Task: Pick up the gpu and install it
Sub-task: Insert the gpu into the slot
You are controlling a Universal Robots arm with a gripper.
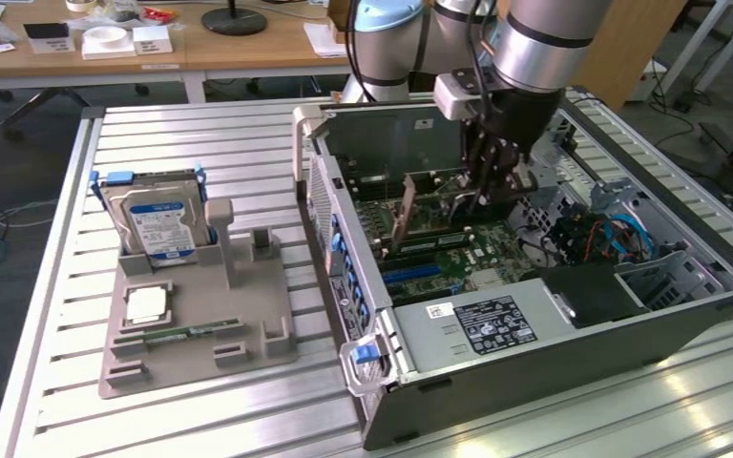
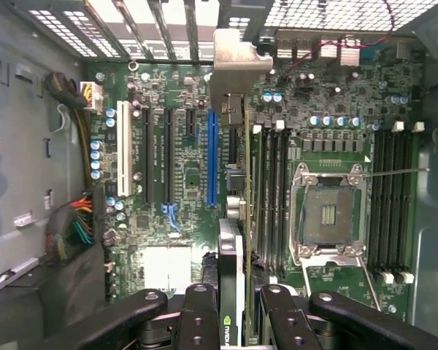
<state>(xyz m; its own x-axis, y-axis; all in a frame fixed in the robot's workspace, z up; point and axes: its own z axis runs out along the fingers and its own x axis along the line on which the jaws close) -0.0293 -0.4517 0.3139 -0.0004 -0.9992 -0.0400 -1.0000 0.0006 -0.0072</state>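
Hand (image 2: pixel 237 295) grips the gpu (image 2: pixel 231 251), edge-on from the wrist, upright inside the case (image 1: pixel 533 367).

Lab, slotted metal bench (image 1: pixel 188 143), wooden desks (image 1: pixel 278 50)

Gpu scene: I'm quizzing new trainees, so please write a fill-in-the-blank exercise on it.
The gripper grips the gpu ___ the computer case.
The expansion slot nearest the gpu is coloured ___.
The hard drive stands on the exterior view's ___.
Missing: inside; blue; left.
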